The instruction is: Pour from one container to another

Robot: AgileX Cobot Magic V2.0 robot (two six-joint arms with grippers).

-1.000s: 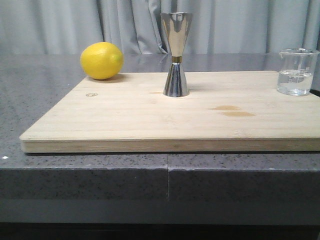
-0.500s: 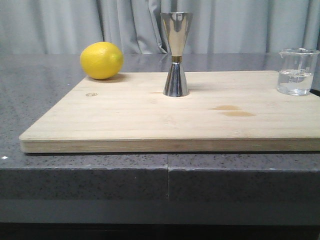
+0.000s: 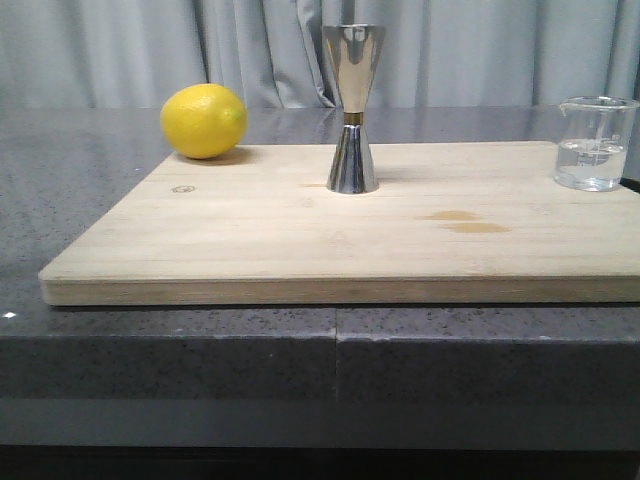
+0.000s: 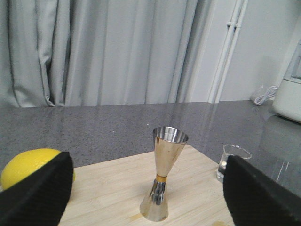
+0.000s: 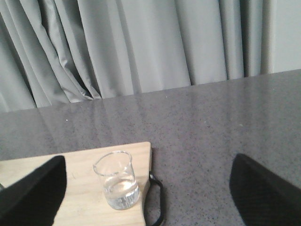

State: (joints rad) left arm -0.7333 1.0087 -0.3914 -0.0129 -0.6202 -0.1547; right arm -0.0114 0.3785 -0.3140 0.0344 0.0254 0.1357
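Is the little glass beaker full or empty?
Partly filled: the small clear glass beaker holds clear liquid in its lower part, standing upright on the wooden board.

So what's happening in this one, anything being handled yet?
Nothing is held yet. The glass beaker, partly filled with clear liquid, stands at the right end of the wooden board; the steel jigger stands upright mid-board, with a lemon at the back left. Both tools are open, one facing the jigger, the other the beaker. Pouring hasn't begun.
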